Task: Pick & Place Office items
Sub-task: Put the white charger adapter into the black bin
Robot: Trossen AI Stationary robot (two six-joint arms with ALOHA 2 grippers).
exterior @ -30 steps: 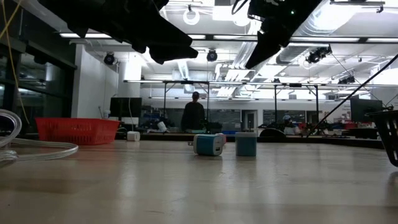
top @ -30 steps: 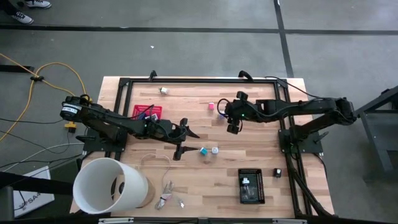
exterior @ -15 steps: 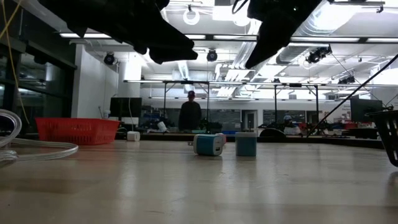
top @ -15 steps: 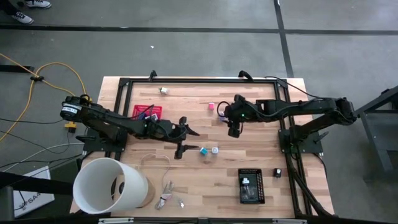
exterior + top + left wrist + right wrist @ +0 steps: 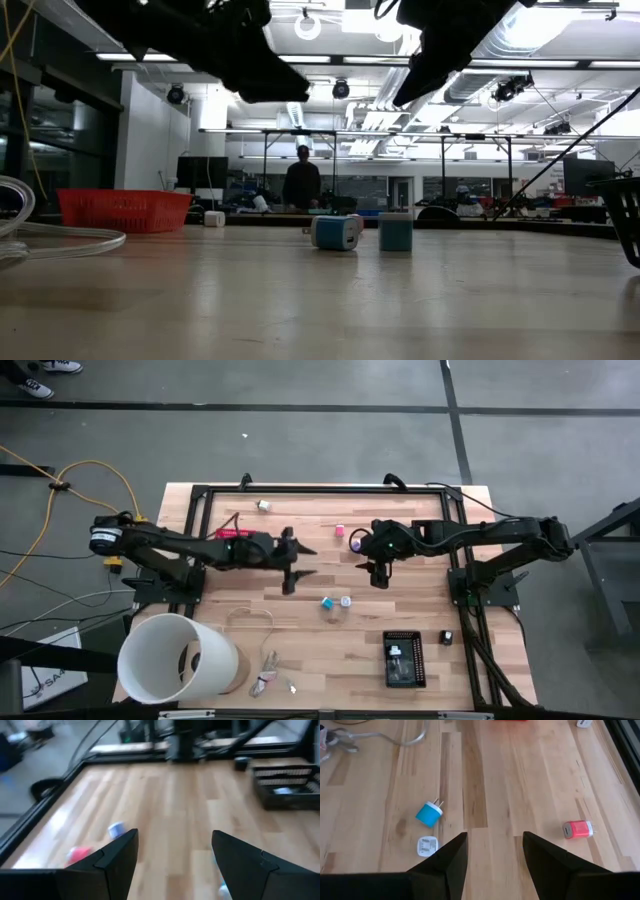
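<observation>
We find the left gripper [image 5: 297, 560] spread and empty above mid-table, the right gripper [image 5: 381, 574] likewise released. Blue plug [image 5: 428, 814] and white plug [image 5: 427, 846] lie between them; pink plug [image 5: 578, 829] apart. White tub [image 5: 178, 659] stands clear.

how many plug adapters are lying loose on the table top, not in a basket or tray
At least 5: a blue one beside a white one mid-table, a pink one further back, a purple one beside the right gripper, a white one near the far edge. Arms may hide others.

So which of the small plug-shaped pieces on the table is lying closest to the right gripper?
The purple piece, just beside the right gripper; the pink one and the blue-and-white pair lie farther off.
</observation>
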